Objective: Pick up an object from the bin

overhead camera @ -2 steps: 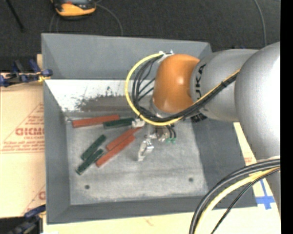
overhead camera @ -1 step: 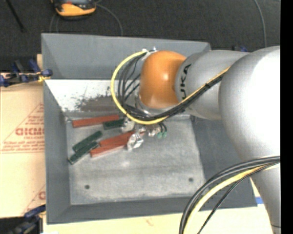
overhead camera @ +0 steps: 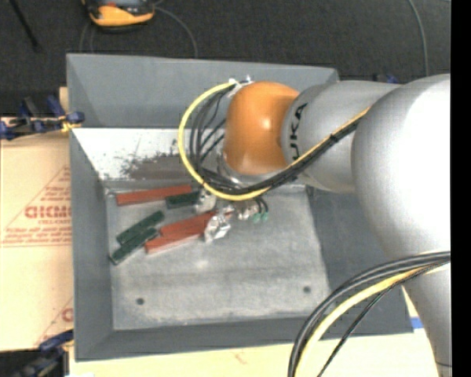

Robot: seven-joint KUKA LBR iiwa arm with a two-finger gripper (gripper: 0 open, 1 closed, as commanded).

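1. Red-brown bar (overhead camera: 175, 237) lies mid-floor in the grey bin (overhead camera: 220, 289), beside green bars (overhead camera: 139, 230).
2. Gripper (overhead camera: 218, 226) sits at its right end, presumably the accessible end.
3. Claw spread or closed: cannot tell.

The bin floor (overhead camera: 228, 289) lies open from 4 to 7 o'clock. Red bars (overhead camera: 173, 238) and green bars (overhead camera: 139, 230) crowd 9 to 11 o'clock; the arm (overhead camera: 337, 144) blocks 1 to 3.
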